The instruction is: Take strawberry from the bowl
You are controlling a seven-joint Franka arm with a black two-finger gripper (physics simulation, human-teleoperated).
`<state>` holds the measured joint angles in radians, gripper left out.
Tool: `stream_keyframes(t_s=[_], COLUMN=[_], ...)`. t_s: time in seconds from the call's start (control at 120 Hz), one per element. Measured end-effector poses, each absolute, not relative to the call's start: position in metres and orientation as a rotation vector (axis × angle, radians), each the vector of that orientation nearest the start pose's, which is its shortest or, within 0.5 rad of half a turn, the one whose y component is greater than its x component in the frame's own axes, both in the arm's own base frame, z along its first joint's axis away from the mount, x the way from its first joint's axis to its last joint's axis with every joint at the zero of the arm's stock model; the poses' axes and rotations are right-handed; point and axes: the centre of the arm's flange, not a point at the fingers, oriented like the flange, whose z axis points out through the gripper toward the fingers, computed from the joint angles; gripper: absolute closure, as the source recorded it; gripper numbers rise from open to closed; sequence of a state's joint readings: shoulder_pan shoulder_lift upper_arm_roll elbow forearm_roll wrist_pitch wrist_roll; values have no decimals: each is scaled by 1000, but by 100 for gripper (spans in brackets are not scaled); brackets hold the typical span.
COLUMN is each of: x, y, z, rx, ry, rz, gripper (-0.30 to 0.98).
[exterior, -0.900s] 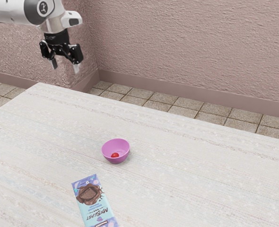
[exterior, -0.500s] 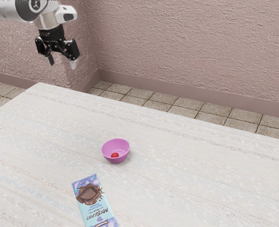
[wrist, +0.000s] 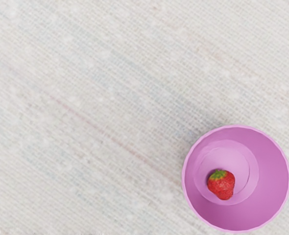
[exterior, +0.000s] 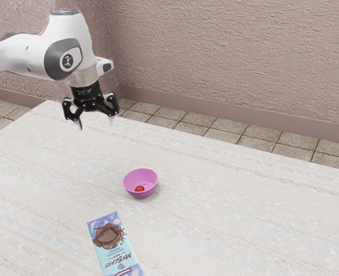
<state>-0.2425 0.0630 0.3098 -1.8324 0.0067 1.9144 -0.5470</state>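
While the black gripper [exterior: 96,126] hangs in the air above the table [exterior: 244,218], toward the far side at the exterior view's left, its two fingers [exterior: 79,123] stand apart. The strawberry [wrist: 221,184] (red, with a green cap) lies inside the pink bowl [wrist: 271,187], appearing to rest on its floor, off-center. The bowl sits upright, nearer than the gripper and farther to the exterior view's right. A wrapped chocolate bar [exterior: 108,236] lies flat on the table, nearer still and slightly left of the bowl in that view.
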Motion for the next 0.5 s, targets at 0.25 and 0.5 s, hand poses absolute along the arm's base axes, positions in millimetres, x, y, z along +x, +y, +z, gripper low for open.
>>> stream_keyframes(t_s=[0.25,0.5], x=[592,619], y=[35,22], z=[431,388], rx=[-2844,-2752], ry=[-1260,-1467], rz=[-67,-88], gripper=[2,2])
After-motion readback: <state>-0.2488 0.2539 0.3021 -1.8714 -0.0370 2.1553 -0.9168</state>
